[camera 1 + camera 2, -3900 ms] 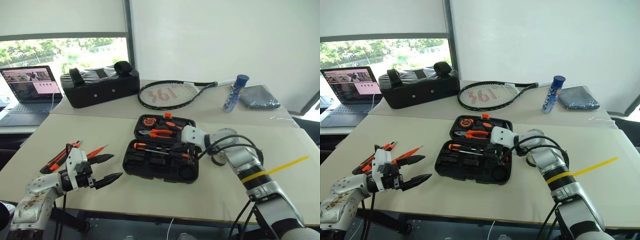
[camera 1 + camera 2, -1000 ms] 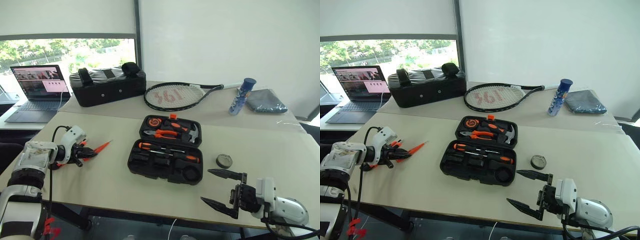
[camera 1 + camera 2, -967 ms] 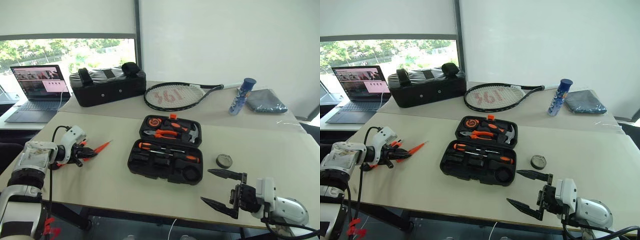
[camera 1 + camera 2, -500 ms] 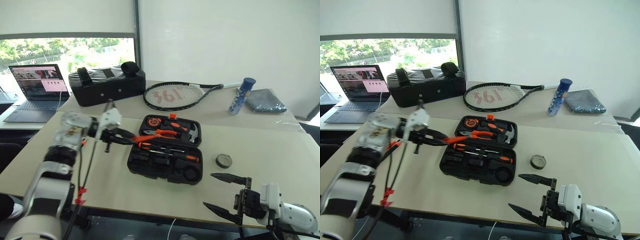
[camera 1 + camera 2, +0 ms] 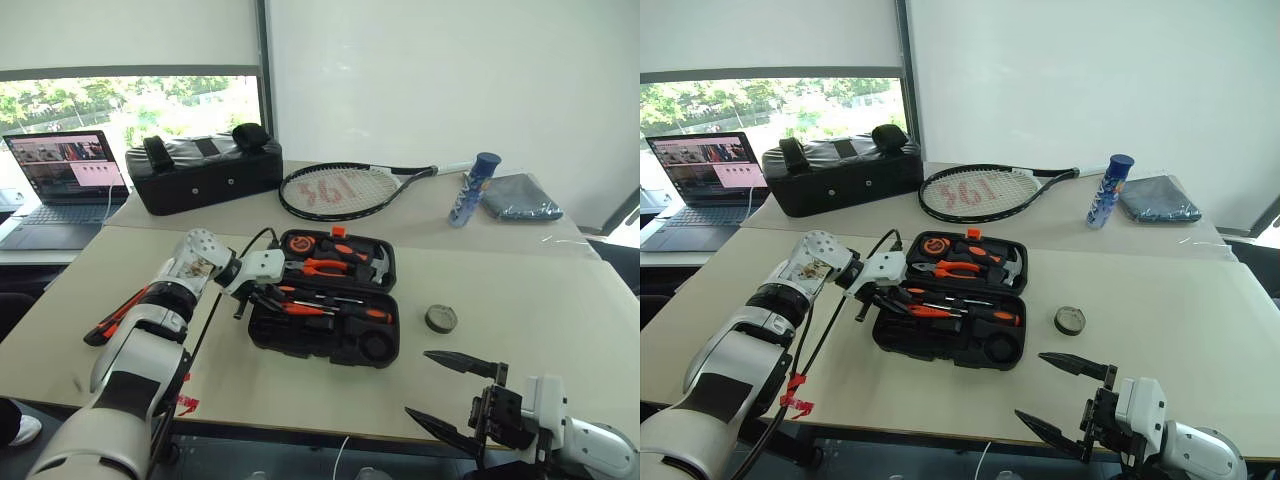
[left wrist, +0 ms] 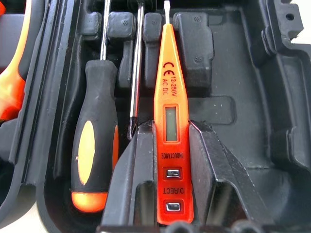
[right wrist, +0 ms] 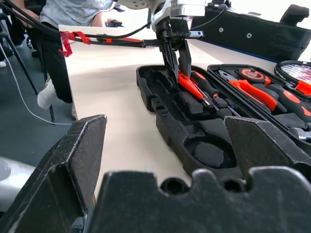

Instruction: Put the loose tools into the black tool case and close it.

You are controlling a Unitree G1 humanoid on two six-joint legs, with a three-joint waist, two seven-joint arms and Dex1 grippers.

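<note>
My left gripper (image 6: 167, 160) clamps the thin orange screwdriver (image 6: 168, 116) over the black tool case (image 5: 330, 340); right gripper (image 5: 452, 393) jaws apart, near case.

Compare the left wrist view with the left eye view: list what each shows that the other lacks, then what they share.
Left wrist view alone: the printed markings and small window on the thin orange screwdriver, clamped between the left gripper's fingers.

Left eye view alone: the tape roll on the table beside the case, the utility knife near the table's left edge, the racket, and the open right gripper.

Both: the open black tool case, a black-and-orange-handled screwdriver already seated inside, and the left gripper over it.
</note>
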